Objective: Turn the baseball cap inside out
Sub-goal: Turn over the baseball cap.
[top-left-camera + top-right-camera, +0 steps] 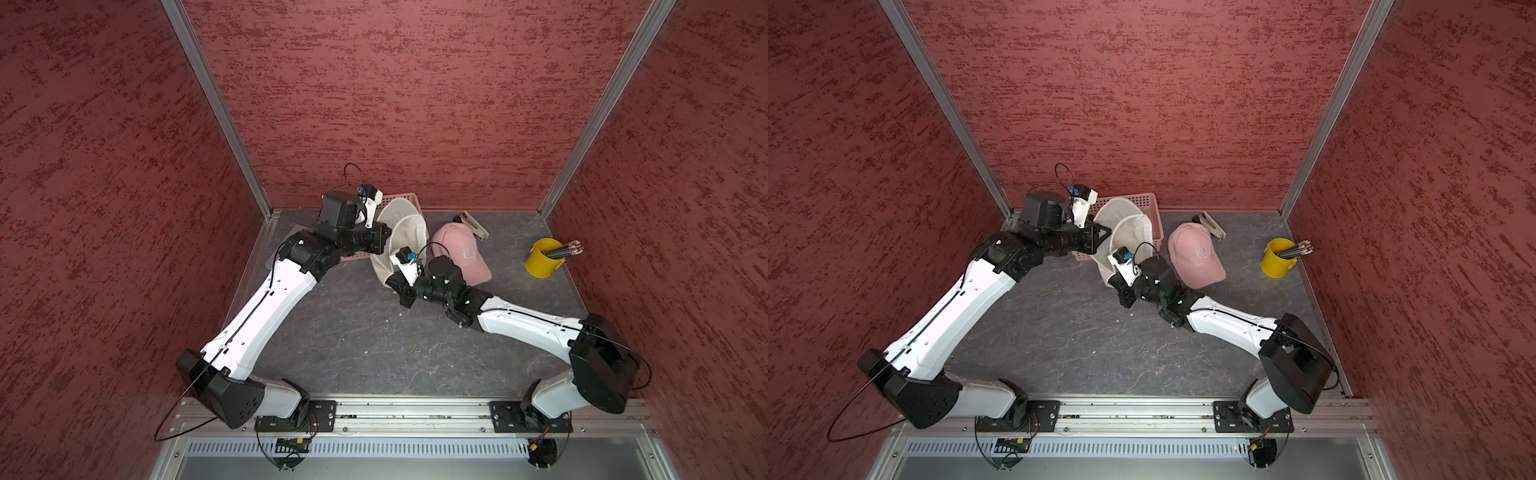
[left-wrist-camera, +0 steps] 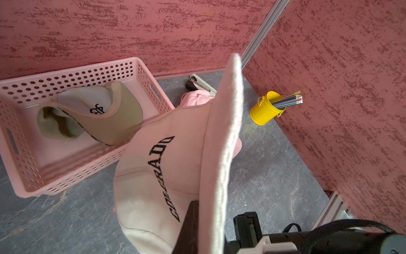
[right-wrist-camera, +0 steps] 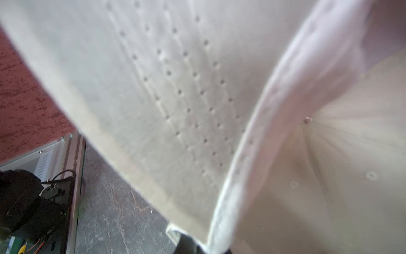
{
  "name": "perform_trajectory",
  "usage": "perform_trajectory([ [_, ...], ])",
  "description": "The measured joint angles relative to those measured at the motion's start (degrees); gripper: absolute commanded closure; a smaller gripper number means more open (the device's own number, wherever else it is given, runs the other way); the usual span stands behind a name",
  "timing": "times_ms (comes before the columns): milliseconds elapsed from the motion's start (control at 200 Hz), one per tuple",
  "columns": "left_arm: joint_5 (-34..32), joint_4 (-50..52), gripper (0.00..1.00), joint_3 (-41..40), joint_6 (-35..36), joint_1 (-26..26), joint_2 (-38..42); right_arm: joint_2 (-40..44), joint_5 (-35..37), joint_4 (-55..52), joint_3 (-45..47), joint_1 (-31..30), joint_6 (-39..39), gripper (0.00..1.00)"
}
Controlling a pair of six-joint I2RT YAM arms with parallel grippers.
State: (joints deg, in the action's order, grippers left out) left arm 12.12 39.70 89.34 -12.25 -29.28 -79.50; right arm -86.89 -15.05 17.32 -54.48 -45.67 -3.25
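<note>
- Cap position: in both top views we see the cream baseball cap [image 1: 405,232] [image 1: 1125,230] held up between the two arms. It sits just in front of the pink basket [image 1: 401,196], over the back-middle part of the table [image 1: 353,332].
- Left fingers [image 2: 189,224]: clenched on the brim. The left wrist view shows one dark finger pressed flat against the brim, which runs edge-on away from it.
- Right fingers [image 3: 186,242]: clamped on the cap's edge where the brim's underside meets the sweatband. Only a blurred tip shows at the frame border.
- Orientation: from above we look into the crown's open side and at the brim's underside.
- Outer face: the left wrist view shows black "COLORADO" lettering on the outside, so we read the crown as not yet turned inside out.
- Contact: we cannot tell whether the crown's lowest part touches the table.
- Basket contents: a beige cap [image 2: 114,123] lies inside, with part of its lining and some dark lettering showing.
- Pink cap [image 1: 461,253]: crown up on the table, just right of the held cap and close to the right arm's wrist. It has a pale embroidered logo on the front.
- Stapler [image 1: 473,224]: on the table by the back wall, just behind the pink cap.
- Yellow bucket [image 1: 540,259]: holds pencils and stands well apart, near the right wall.
</note>
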Motion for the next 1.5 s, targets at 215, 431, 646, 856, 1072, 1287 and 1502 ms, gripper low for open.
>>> perform_trajectory([
  [215,3.4,2.3,1.0,-0.1,-1.5,1.9,2.2,0.5,-0.2,1.6,0.0,4.2,0.4,1.0],
  [431,9.3,4.7,1.0,-0.2,-2.2,3.8,2.4,3.5,0.0,1.0,-0.3,7.6,0.5,1.0],
  [646,13.9,4.1,1.0,-0.6,-3.5,3.5,1.4,0.6,-4.0,5.1,-3.4,7.6,-3.7,1.0],
  [856,15.6,3.3,1.0,-0.6,-4.9,3.7,-0.5,-5.4,-9.8,7.3,-6.7,4.3,-5.4,1.0],
  [1072,17.2,5.7,1.0,-0.6,-6.2,5.0,-0.4,-6.3,-15.5,8.5,-6.6,3.3,-6.4,1.0],
  [1287,16.5,5.5,1.0,-0.6,-6.4,6.1,-0.2,-4.3,-15.5,7.3,-4.7,3.0,-5.9,1.0],
  [1502,15.1,3.7,1.0,-1.3,-6.4,6.8,1.9,-0.8,-12.0,4.4,-4.7,4.2,-5.0,1.0],
])
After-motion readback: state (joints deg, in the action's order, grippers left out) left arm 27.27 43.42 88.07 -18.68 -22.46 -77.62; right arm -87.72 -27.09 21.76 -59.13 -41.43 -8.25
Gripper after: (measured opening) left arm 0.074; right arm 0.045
